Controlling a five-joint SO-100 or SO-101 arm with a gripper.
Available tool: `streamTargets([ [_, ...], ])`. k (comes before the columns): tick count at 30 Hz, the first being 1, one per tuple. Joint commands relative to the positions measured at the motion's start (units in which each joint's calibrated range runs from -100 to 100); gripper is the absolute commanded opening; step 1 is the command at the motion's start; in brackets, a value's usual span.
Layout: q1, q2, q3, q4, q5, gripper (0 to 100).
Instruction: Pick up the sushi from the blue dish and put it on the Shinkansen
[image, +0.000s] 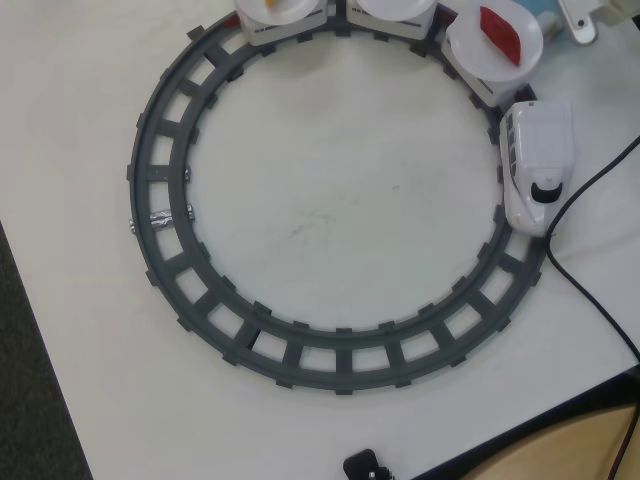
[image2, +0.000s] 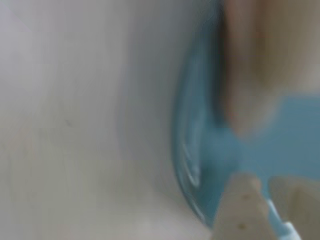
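A: Where is the sushi (image2: 260, 65) sitting?

B: In the wrist view it is lying as a pale, blurred shape in the blue dish (image2: 192, 150), close over the lens.

A: And the gripper (image2: 267, 187)?

B: Its pale fingertips are poking in from the bottom edge over the dish, a small gap showing between them; whether it is gripping anything I cannot tell.

A: The Shinkansen (image: 538, 165)?

B: In the overhead view it is standing on the grey ring track (image: 170, 180) at the right, trailing white plates, one (image: 470, 45) carrying a red piece (image: 500, 35)
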Motion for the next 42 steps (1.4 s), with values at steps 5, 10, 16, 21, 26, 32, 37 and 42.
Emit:
streamTargets([
  [5,1.0,-10.5,2.6,-0.2,-0.7,2],
  [10,-0.8,-11.6,4.2,0.7,-2.2,3],
  [16,-4.8,-14.7,8.0,2.7,-4.6,18],
  [21,-6.0,-16.6,8.6,2.6,-8.6,27],
  [26,-7.0,-15.8,8.6,2.6,-16.0,27],
  [32,-9.5,-14.7,12.6,2.7,-21.7,27],
  [37,-12.6,-14.7,14.3,3.7,-21.8,27],
  [42,-12.9,-14.5,14.1,3.4,-21.3,27],
])
